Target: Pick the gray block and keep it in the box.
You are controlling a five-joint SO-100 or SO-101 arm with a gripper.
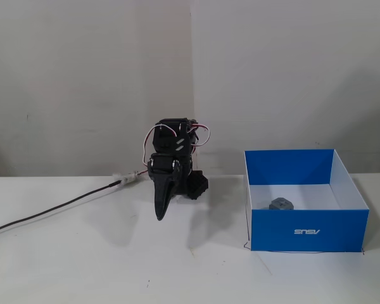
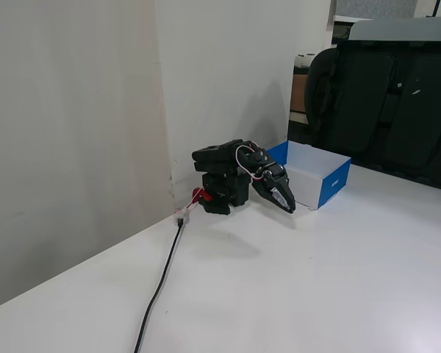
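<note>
— White table (image 1: 82, 266), white walls behind, office chair (image 2: 382, 103) off to the side in a fixed view. What have I got on it?

— Biggest first: the box (image 1: 307, 231), blue walls, white floor, ASUS logo upside down on its front. Then my arm (image 1: 172, 158), folded low over its base, well apart from the box. A black cable (image 1: 57, 209) runs off across the table.

— And the gray block?

— Gray block (image 1: 282, 204) sits inside the box, on the floor near the front wall. The second fixed view hides it behind the box wall (image 2: 331, 184).

— So the task's done?

— I'd call it done, or near enough: block in the box, nothing touching it. Left, at most, is parking the arm, and it looks parked.

— Jaws?

— Gripper (image 1: 159, 214) points down at the table, tip just above it. Fingers look pressed together, nothing between them, holding nothing. Same from the other fixed view (image 2: 287, 206).
</note>
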